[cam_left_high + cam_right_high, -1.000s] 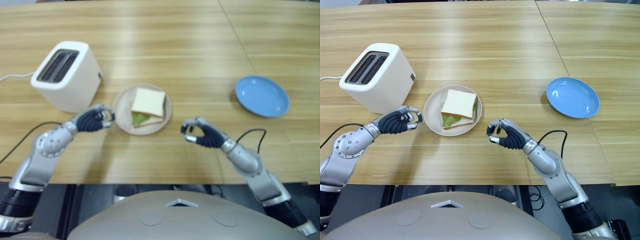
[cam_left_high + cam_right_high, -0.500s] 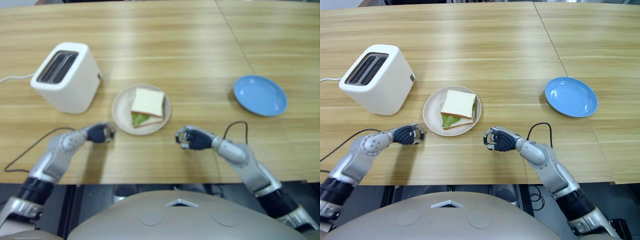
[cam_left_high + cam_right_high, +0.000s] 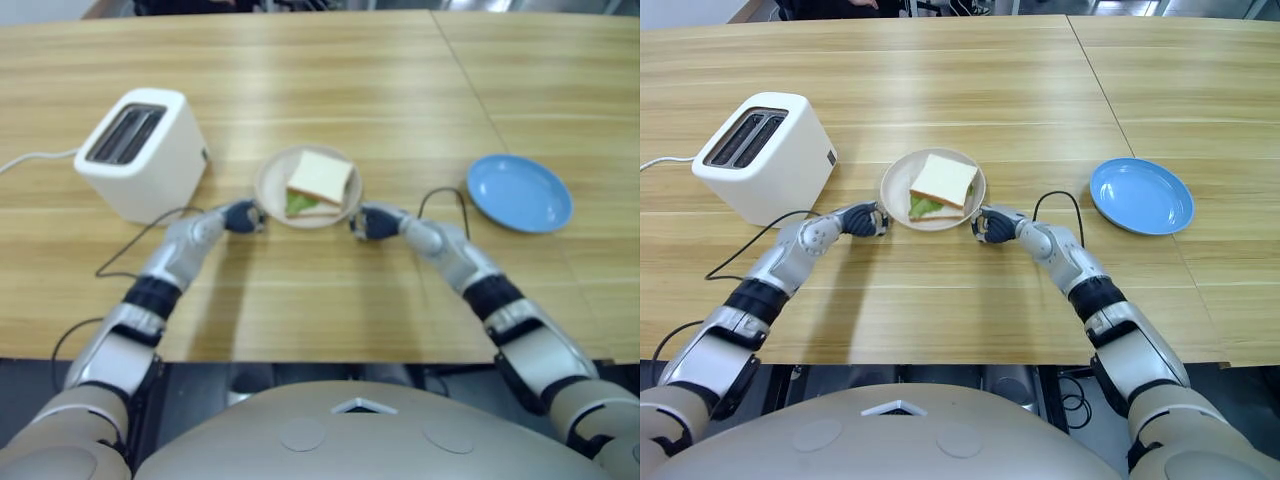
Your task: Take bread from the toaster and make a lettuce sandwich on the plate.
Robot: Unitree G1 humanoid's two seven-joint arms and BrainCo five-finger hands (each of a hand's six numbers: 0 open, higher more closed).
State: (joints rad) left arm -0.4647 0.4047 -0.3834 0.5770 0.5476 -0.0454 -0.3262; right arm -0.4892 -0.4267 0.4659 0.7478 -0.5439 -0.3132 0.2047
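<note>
Bread slice (image 3: 943, 180) over most lettuce (image 3: 923, 207)

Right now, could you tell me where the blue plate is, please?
In both eye views the blue plate sits on the right side of the table, well to the right of the sandwich plate and the right hand.

Left hand (image 3: 862, 219), right hand (image 3: 992, 226), forward (flanking plate (image 3: 896, 178))

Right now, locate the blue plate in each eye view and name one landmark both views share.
Left eye view: the blue plate lies right of centre, in the upper half of the picture.
Right eye view: the blue plate sits at the same height, slightly further left in the picture.
Shared landmark: the white toaster, on the table at the far left of both.
</note>
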